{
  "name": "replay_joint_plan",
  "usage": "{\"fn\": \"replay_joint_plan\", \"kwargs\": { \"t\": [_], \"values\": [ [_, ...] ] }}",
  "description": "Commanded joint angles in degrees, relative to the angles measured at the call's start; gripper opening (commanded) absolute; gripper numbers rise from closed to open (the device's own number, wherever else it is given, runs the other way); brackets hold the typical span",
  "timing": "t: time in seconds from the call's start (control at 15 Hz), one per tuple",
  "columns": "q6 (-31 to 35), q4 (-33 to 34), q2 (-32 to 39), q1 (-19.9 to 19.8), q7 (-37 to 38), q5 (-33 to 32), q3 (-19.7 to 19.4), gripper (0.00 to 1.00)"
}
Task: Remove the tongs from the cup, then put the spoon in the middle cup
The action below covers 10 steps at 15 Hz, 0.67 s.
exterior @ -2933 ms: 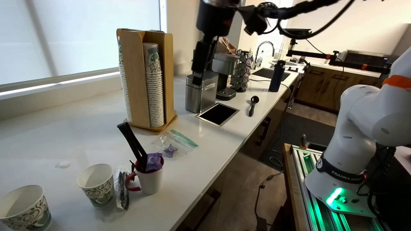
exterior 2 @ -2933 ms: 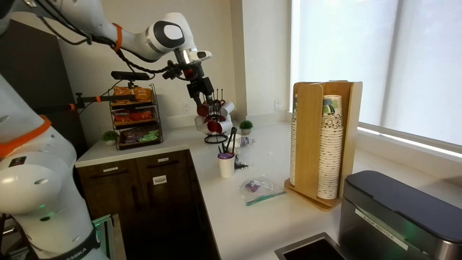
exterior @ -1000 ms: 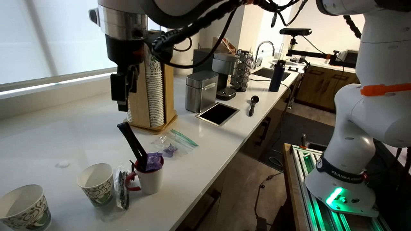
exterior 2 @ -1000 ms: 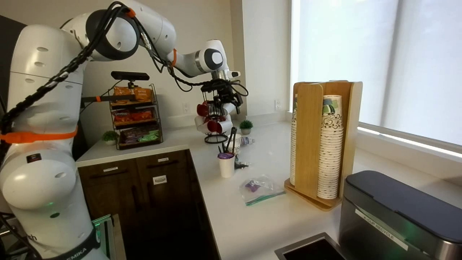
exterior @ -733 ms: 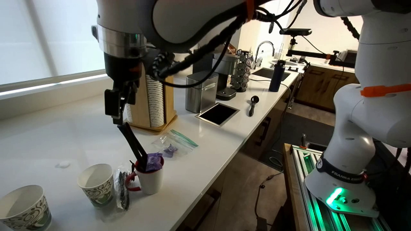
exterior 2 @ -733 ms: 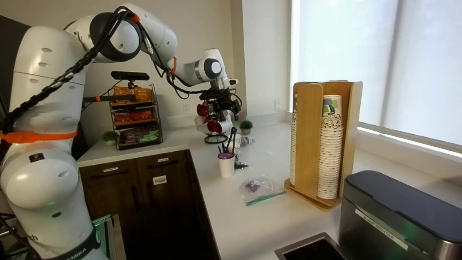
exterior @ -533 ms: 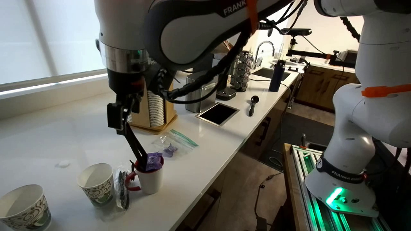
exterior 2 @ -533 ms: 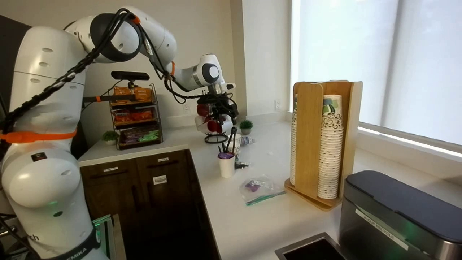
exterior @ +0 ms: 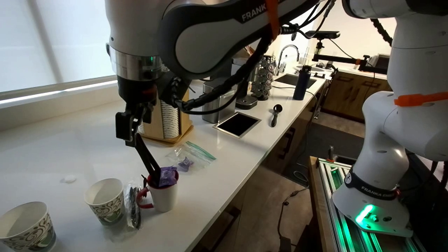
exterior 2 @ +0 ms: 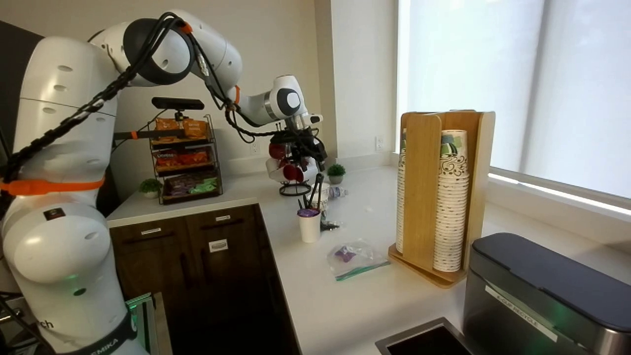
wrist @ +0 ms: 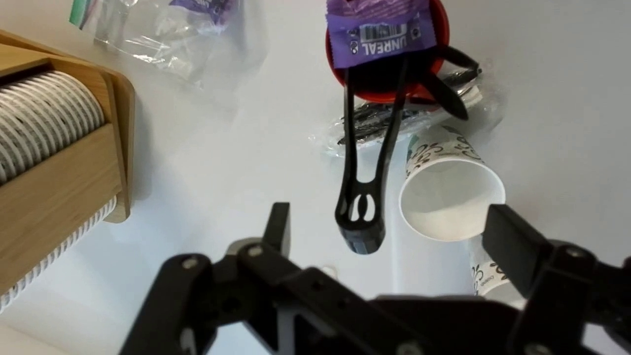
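Open counter (exterior: 66, 136) along the back edge, tall rack (exterior 2: 423, 187) blocking farther along, tongs (wrist: 350, 153) jutting from cup (exterior: 164, 199) near front edge

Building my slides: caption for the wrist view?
Open gripper framing the joined end of black tongs leaning in a red-lined cup.

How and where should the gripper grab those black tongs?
Probably the joined upper end of the black tongs, from above, open gripper straddling it: it's narrow and juts clear of the white mug, while lower down the tongs run in beside the purple UNREAL packet.
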Motion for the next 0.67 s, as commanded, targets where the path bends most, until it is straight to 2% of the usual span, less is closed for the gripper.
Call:
{"fn": "replay_joint_plan", "kwargs": {
  "t": [0.0, 0.27, 0.33, 0.6],
  "values": [
    [4.52, -1.88, 0.79, -1.6, -6.27, 3.64, 0.38, 1.0],
    [12.05, -6.05, 0.57, -2.57, -12.63, 4.39, 0.23, 1.0],
    [8.68, -3.07, 1.32, -1.61, -10.21, 3.7, -0.47, 1.0],
    [10.72, -3.4, 1.54, -1.6, -9.45, 3.94, -0.62, 1.0]
  ]
}}
